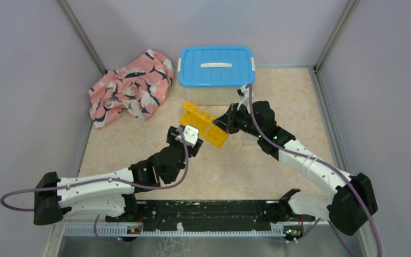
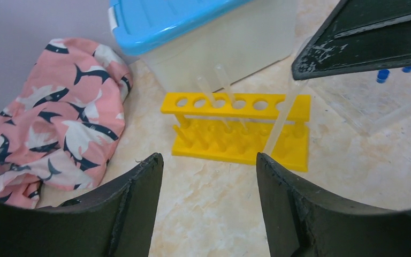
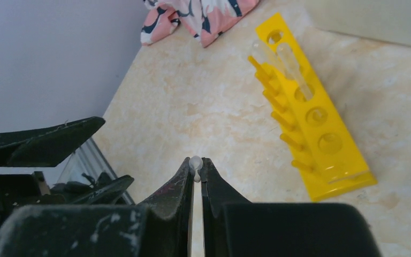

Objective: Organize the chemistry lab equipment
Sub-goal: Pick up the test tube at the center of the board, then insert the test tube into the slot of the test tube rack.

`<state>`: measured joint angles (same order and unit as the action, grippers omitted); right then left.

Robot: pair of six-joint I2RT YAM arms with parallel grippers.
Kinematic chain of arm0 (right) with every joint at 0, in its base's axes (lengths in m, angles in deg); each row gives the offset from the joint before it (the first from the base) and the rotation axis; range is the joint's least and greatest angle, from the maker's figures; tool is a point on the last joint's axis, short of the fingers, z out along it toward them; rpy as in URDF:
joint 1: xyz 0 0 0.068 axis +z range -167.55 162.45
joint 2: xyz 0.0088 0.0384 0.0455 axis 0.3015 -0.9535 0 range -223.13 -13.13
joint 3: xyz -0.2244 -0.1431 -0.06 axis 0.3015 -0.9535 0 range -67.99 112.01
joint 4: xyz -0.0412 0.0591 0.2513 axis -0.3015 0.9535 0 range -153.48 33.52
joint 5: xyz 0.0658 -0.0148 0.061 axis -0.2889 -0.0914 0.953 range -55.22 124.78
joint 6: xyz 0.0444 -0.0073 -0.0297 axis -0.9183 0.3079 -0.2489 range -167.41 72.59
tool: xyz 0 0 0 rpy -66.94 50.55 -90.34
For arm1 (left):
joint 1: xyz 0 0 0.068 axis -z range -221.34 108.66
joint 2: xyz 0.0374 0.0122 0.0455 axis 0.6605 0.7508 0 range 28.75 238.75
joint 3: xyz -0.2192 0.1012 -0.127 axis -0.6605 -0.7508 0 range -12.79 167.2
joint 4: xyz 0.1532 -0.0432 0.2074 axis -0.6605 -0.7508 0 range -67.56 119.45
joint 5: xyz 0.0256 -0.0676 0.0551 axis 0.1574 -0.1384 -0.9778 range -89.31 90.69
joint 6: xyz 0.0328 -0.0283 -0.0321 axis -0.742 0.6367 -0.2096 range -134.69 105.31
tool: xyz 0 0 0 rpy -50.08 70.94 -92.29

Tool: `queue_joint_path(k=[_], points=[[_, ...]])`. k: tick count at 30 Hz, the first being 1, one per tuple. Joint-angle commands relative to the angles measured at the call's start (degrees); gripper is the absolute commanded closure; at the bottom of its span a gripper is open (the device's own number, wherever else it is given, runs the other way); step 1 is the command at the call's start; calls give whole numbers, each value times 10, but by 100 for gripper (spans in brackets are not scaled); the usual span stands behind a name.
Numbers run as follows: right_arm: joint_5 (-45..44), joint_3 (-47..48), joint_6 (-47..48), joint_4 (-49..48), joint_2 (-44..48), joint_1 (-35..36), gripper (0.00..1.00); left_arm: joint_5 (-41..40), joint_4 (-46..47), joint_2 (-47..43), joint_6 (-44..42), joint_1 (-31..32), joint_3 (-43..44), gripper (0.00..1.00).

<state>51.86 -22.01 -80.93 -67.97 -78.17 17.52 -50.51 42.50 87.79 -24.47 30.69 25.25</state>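
The right gripper (image 3: 195, 167) has its fingers squeezed almost together on a thin clear tube (image 3: 195, 160). A long stretch of the tube pokes out past the fingertips. From the top camera we see that gripper (image 1: 226, 122) right by one end of the yellow rack (image 1: 203, 123), just in front of the white bin with the blue lid (image 1: 215, 67).

The left gripper (image 2: 208, 158) has its jaws spread wide and faces the long side of the rack (image 2: 235, 107). It's near the rack but not touching, with a strip of the marbled table (image 2: 214, 214) in between.

The rack stands upright on the table. Two standing tubes (image 2: 207, 90) sit in neighbouring holes, both leaning a bit. The pinched tube (image 2: 279, 128) crosses the end of the rack nearest the right gripper, with its top up in that gripper.

Past that end of the rack, a clear plastic box stands on the table. We can make out a blue cap (image 2: 382, 75) there.

The pink cloth (image 1: 131, 88) lies crumpled at the back left, beside the bin and apart from the rack.
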Motion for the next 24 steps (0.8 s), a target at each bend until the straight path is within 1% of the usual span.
queue_joint_path(k=[1, 6, 10, 14, 18, 24], points=[[-66, 61, 66, 15, -10, -4, 96, -87, 18, -11, 22, 2, 14, 29], [-116, 93, 109, 32, -26, -3, 96, -102, 2, -4, 41, -9, 28, 26], [-157, 113, 140, 43, -38, 0, 96, -81, -57, 15, 87, -34, 57, 25], [-216, 132, 175, 63, -51, 9, 96, -33, -105, 30, 132, -81, 81, 24], [-259, 146, 205, 77, -63, 22, 97, 34, -155, 44, 181, -148, 103, 24], [-307, 153, 237, 72, -76, 45, 96, 103, -191, 73, 226, -217, 126, 23]])
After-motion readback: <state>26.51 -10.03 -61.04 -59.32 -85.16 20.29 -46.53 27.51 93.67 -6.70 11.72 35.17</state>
